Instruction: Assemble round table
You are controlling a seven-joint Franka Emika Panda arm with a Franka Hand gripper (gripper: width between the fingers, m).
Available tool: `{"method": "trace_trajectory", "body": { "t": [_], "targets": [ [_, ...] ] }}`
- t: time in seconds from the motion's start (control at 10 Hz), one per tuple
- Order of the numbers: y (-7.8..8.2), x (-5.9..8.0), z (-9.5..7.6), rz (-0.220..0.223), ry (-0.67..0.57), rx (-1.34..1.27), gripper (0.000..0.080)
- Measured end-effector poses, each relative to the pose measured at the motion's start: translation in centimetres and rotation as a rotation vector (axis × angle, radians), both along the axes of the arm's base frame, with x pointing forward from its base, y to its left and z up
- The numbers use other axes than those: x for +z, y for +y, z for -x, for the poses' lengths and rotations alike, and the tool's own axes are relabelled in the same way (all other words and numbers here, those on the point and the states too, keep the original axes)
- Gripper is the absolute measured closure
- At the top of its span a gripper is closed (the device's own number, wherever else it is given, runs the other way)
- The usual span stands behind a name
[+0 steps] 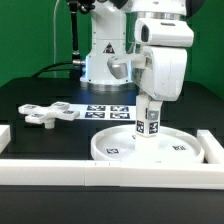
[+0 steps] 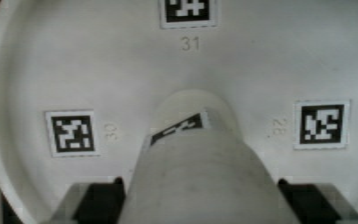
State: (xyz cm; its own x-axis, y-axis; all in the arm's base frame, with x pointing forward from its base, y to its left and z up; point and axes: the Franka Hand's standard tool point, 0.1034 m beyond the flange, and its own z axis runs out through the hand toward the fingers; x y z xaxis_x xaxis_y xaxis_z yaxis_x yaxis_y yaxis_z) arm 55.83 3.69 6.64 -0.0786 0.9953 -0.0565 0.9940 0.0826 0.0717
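Black tabletop bears the round disc, at whose middle the tool clamps the cylinder leg upright.

1. The room light is bright and even, and the matte black tabletop stays deep and flat under it.
2. The long white border rail up front is washed out almost to blank.
3. The wrist view is dimmer and greyer. The short white plastic cylinder leg, close to the lens, is out of focus with soft edges.
4. On the large white rimmed plastic disc, the black-and-white square markers look slightly smeared.
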Motion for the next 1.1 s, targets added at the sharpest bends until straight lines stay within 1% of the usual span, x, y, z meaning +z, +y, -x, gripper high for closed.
{"method": "trace_trajectory", "body": {
  "t": [0.2,0.4,0.5,0.7,1.1],
  "targets": [
    [-0.02,0.00,0.00,-0.001,0.000,-0.009,0.0393],
    [-0.06,-0.05,-0.16,-0.009,-0.003,-0.104,0.0393],
    [0.04,-0.09,-0.06,-0.013,0.005,-0.201,0.0393],
    [-0.09,-0.34,0.05,-0.027,0.036,-0.477,0.0392],
    [-0.01,-0.38,-0.06,-0.044,0.017,-0.713,0.0390]
  ]
}}
